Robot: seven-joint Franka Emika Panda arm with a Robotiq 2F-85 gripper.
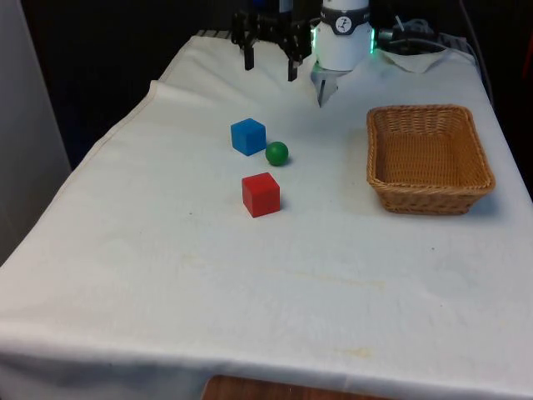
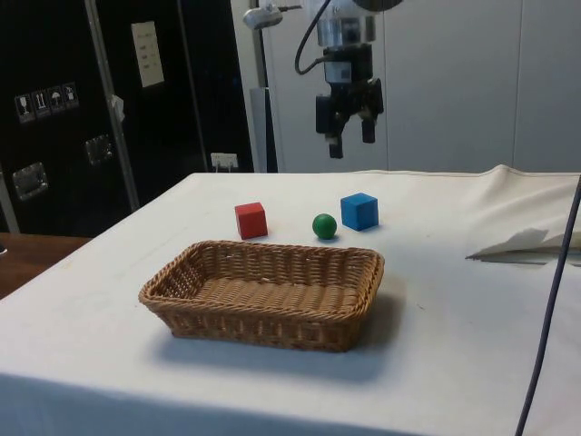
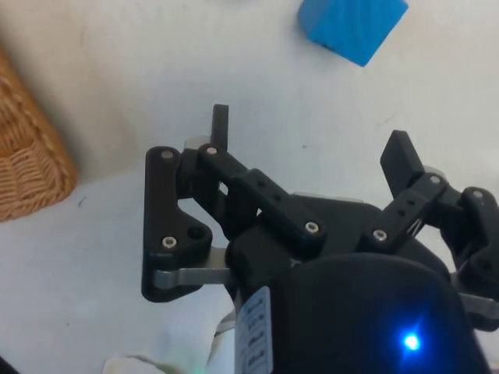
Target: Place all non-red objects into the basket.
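On your white-clothed table (image 1: 250,275): woven basket (image 1: 429,158) at 3 o'clock; blue cube (image 1: 248,136), green ball (image 1: 276,152), red cube (image 1: 261,194) centre; gripper (image 1: 269,62) spread wide, empty.

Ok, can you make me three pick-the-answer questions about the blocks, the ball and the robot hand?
1. What lies nearest the blue cube?
A. green ball
B. basket
C. red cube

2. How many things are inside the basket?
A. two
B. none
C. one

3. How is the gripper?
A. shut on the ball
B. open, holding nothing
C. shut on a cube

Answers: 1 A, the green ball sits right beside it, the red cube farther off. 2 B, bare wicker inside. 3 B, its fingers hang apart above the table.
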